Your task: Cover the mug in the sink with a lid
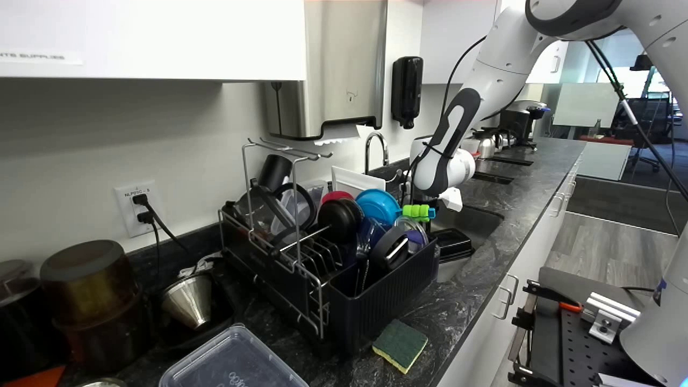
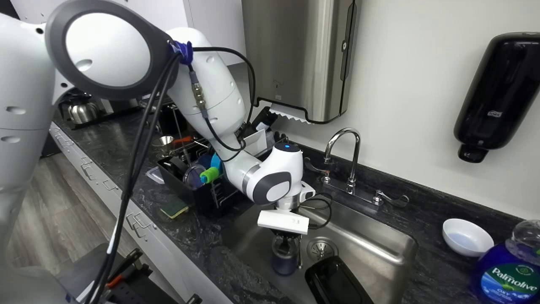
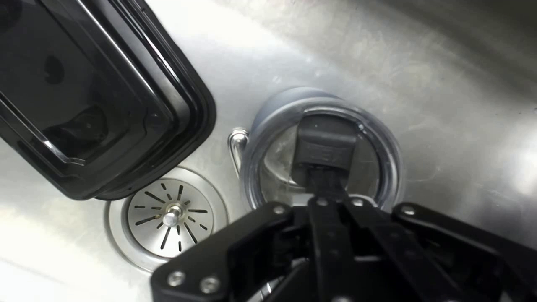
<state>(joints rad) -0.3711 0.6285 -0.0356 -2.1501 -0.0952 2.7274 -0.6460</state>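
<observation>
The clear round lid (image 3: 282, 153) with a dark tab (image 3: 325, 140) lies over the mouth of the blue-grey, metal-handled mug (image 2: 284, 264) in the rectangular steel sink (image 2: 367, 240), directly beneath the black pincer (image 3: 328, 180). The pincer's fingers are brought together; contact with the tab is unclear. The lid looks centred, though perhaps not fully seated.

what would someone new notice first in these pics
Most likely the big white arm, looming at upper left in an exterior view, its shut gripper at the clear lid on the mug in the sink. Next, the crammed dish rack beside the sink, with a bright blue round piece and a green piece. The blue soap bottle also stands out, at lower right in an exterior view.
</observation>
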